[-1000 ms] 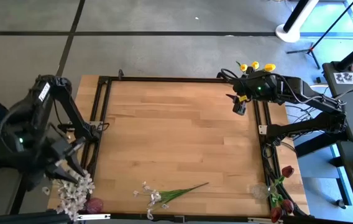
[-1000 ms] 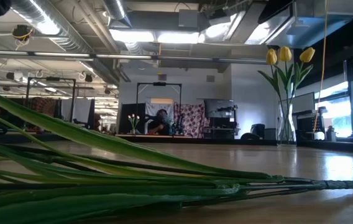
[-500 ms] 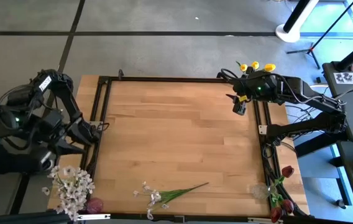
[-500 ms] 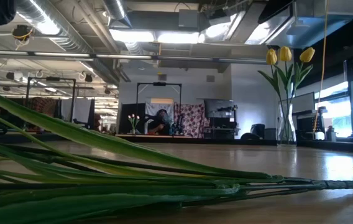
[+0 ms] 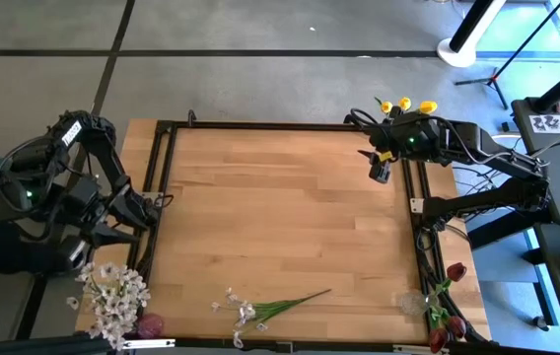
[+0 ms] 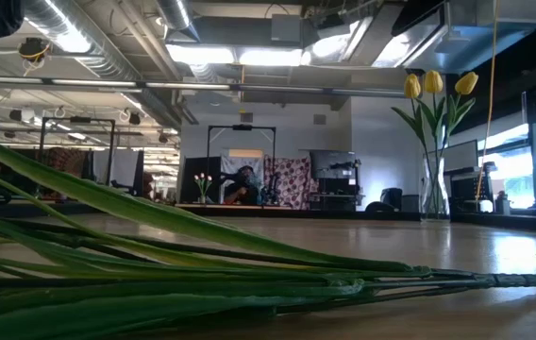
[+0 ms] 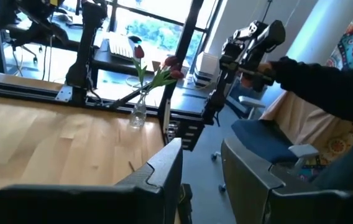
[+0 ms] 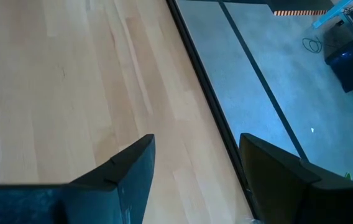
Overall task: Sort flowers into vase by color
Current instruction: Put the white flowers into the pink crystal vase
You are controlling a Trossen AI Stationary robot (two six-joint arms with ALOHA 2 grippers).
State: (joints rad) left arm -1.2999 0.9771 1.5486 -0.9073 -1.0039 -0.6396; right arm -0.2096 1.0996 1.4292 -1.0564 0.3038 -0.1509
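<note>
A spray of tiny white-pink blossoms (image 5: 260,308) lies flat on the table near its near edge. Its green stems and leaves (image 6: 202,274) fill the low view's foreground. A bunch of white-pink blossoms (image 5: 114,298) stands at the near-left corner. Yellow tulips (image 5: 405,105) (image 6: 435,85) stand in a glass vase at the far-right corner. Dark red tulips (image 5: 445,306) (image 7: 158,71) stand in a small glass vase at the near-right corner. My left gripper (image 5: 112,232) (image 7: 201,174) is open at the table's left edge, beyond the white-pink bunch. My right gripper (image 5: 380,173) (image 8: 195,162) is open over the far-right edge.
A black frame (image 5: 280,126) runs around the wooden table top (image 5: 280,217), whose middle is bare wood. The right arm (image 7: 251,43) shows in the left wrist view, behind the red tulips. Stands and cables crowd the floor to the right of the table.
My left gripper has drawn back from above the white-pink bunch at the near-left corner, moving toward the far edge along the table's left side. The bunch stays where it was. My right arm has kept still.
</note>
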